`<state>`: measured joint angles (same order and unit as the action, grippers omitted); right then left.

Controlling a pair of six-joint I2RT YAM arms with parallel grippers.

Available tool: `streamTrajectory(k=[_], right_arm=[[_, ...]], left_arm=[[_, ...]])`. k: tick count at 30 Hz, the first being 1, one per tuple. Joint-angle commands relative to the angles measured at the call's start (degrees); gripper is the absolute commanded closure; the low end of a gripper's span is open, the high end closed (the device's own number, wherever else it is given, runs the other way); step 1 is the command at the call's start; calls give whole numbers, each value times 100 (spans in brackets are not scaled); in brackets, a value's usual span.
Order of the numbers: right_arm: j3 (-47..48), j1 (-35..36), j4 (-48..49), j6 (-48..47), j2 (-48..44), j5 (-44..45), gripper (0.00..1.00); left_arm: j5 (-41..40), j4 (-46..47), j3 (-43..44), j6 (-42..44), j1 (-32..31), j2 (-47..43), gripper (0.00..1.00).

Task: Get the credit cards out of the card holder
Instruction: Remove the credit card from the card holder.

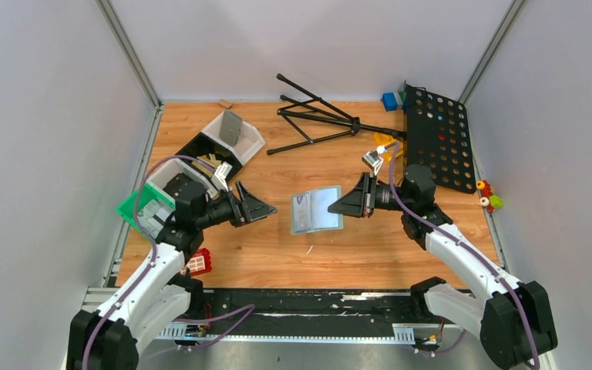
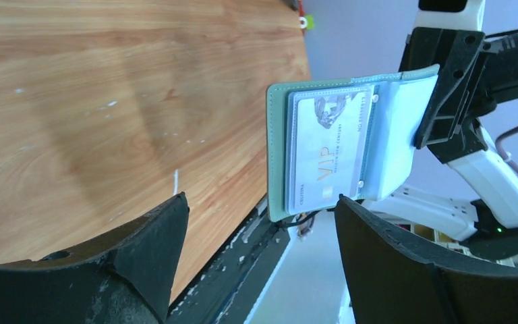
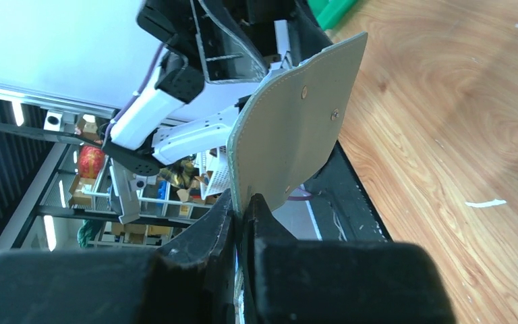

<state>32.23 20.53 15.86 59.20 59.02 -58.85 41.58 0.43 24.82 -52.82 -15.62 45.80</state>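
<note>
Card holder [image 1: 316, 210] held open over our wooden table [image 1: 401, 258], grey walls [image 1: 38, 116] around.
We see the right gripper [image 1: 333, 206] pinching its edge; the left gripper [image 1: 271, 210], jaws spread, faces it, apart.

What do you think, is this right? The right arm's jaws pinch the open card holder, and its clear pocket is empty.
Not quite. The right arm's jaws do pinch the open card holder, but its clear pocket is not empty: the left wrist view shows a pale card marked VIP inside it.
</note>
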Motion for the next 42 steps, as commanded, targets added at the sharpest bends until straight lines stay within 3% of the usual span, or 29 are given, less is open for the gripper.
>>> streamTrajectory(k=[1,4,17,22,25,29,34,39,42], right_arm=[[310,-14,948,813,-111,-235,100],[330,-15,1245,1127,-123,-278,100],[299,3,1983,1909,-48,-367,100],[204,2,1930,1847,-52,-367,100],[206,3,1377,1444,-95,-329,100],[167,3,729,852,-220,-206,100],[78,5,584,679,-256,-225,100],[124,3,69,208,-310,-188,100],[133,3,-231,-36,-350,-129,100]], left_arm=[[116,2122,-221,-1127,-394,288,15],[99,2877,-348,-1535,-558,490,15],[73,4096,-322,-2133,-1064,1081,17],[140,5007,-484,-2626,-1101,1218,28],[131,5523,-580,-2887,-1101,1245,40],[133,5331,-596,-2763,-1101,1226,51],[101,5210,-645,-2661,-1101,1248,70],[76,5022,-624,-2519,-1109,1203,78],[35,4973,-644,-2441,-1155,1186,74]])
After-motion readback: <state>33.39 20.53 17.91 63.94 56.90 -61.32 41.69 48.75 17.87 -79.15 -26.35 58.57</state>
